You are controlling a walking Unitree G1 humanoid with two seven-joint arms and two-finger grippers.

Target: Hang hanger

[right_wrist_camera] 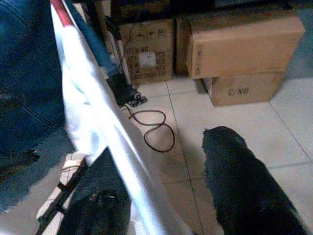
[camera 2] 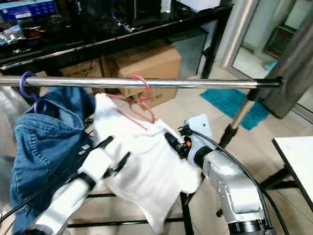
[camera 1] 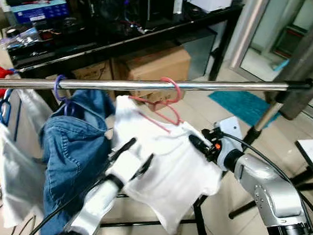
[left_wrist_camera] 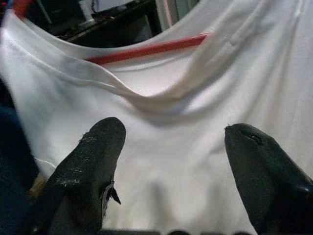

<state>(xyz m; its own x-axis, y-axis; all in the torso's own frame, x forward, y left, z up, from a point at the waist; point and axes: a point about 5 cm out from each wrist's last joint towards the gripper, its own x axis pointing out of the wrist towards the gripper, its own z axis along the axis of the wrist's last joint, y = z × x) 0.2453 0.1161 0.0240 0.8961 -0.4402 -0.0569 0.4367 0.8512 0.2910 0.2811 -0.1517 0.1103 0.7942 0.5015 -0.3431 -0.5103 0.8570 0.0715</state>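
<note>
While one pink hanger (camera 1: 165,104) hangs on the rail (camera 1: 212,86), left gripper (camera 1: 138,156) gapes; right gripper (right_wrist_camera: 161,196) straddles one white shirt (camera 1: 169,172).

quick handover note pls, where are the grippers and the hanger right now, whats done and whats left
Left gripper: open, in front of the white shirt, holding nothing.
Right gripper: open at the shirt's right edge, the cloth running between its fingers.
Pink hanger: its hook is over the rail, and the shirt hangs from it, bunched and askew.
Jeans hang to the left on a purple hanger.
Done: the hook looks to be on the rail.
Left: check the hook is seated, draw both grippers clear of the shirt.
</note>
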